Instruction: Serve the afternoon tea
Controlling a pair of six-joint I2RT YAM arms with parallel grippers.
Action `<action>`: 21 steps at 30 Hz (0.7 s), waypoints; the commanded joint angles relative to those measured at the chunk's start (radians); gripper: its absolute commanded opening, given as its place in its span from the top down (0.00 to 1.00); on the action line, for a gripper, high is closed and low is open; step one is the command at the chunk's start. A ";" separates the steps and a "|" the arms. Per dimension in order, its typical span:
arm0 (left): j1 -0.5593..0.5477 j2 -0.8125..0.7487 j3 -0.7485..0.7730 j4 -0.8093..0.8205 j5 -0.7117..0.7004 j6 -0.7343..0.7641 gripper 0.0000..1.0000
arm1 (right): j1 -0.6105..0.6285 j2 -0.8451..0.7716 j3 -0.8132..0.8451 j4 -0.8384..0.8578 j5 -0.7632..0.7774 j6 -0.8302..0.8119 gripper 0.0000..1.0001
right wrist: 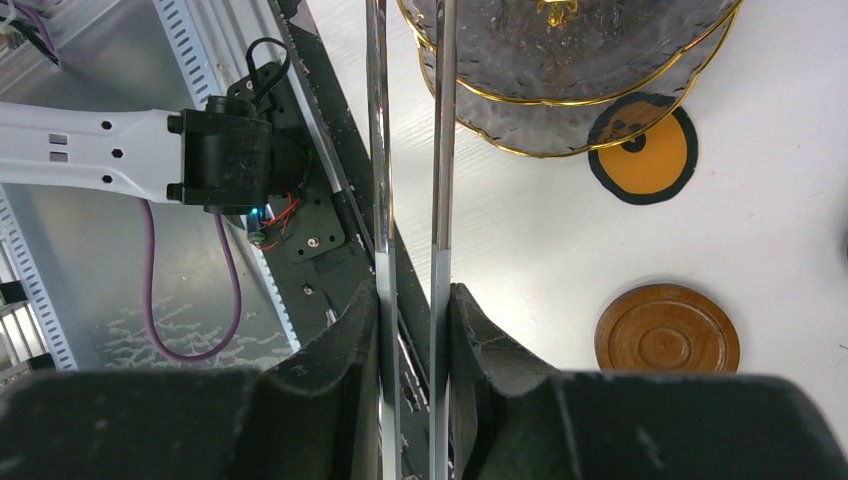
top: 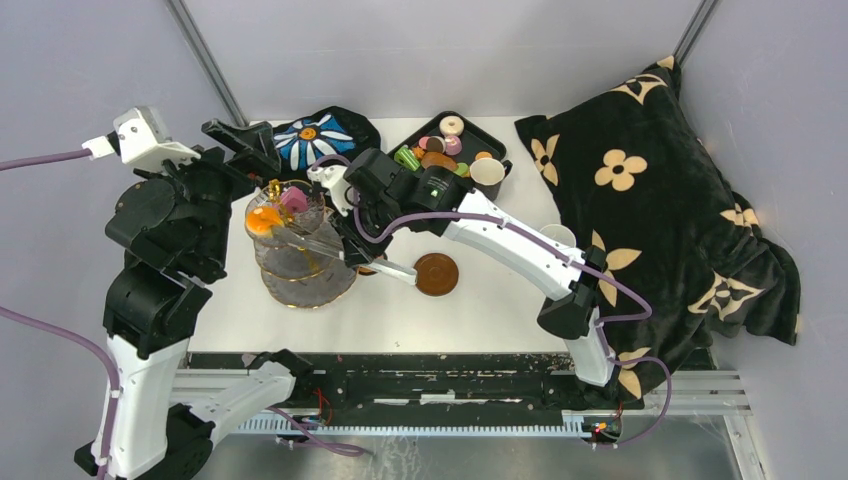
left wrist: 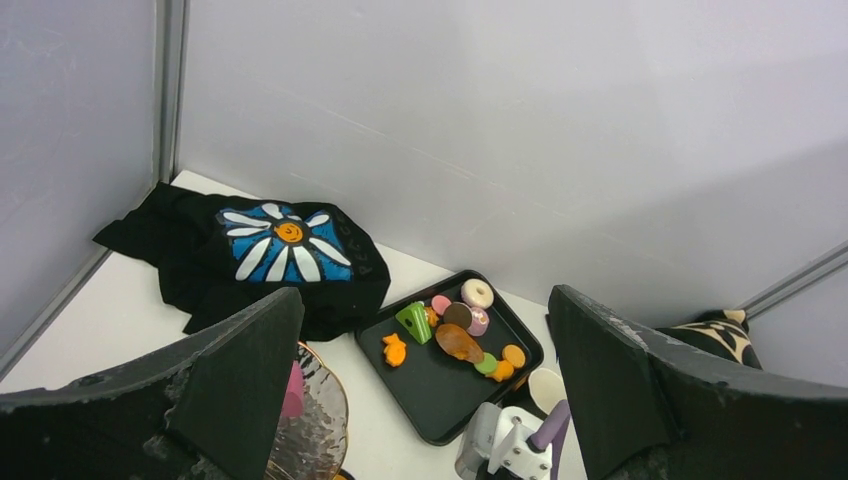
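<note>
Serving looks barely begun: the three-tier glass stand [top: 300,255], left of the table centre, carries only an orange pastry [top: 262,220] and a pink pastry [top: 293,198] on top, the rest wait on the black tray [left wrist: 432,395] behind, the right gripper [right wrist: 412,300] clamps metal tongs [right wrist: 444,150], and the left gripper [left wrist: 425,300] hangs wide apart, empty.

The saucer [top: 436,273] lies right of the stand [top: 305,285], the tray [top: 480,133] behind both.

White table [top: 500,315] inside plain lilac-grey walls [top: 450,50].
Metal posts [top: 208,62] rise at the table's far corners; a slotted rail [top: 420,424] runs along its near edge.
</note>
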 commanded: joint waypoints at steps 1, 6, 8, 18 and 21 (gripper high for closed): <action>-0.003 -0.011 -0.007 0.046 -0.024 -0.010 0.01 | 0.002 0.000 0.060 0.041 0.002 0.020 0.95; -0.003 -0.012 -0.008 0.052 -0.027 -0.004 0.01 | 0.002 0.007 0.073 0.042 0.009 0.025 0.76; -0.003 -0.011 -0.007 0.055 -0.027 -0.001 0.01 | 0.002 0.007 0.073 0.044 0.012 0.028 0.71; -0.003 -0.013 -0.010 0.055 -0.036 0.003 0.01 | 0.003 -0.008 0.056 0.052 0.019 0.032 0.54; -0.003 -0.011 -0.009 0.057 -0.034 0.003 0.01 | 0.003 -0.015 0.053 0.054 0.020 0.032 0.54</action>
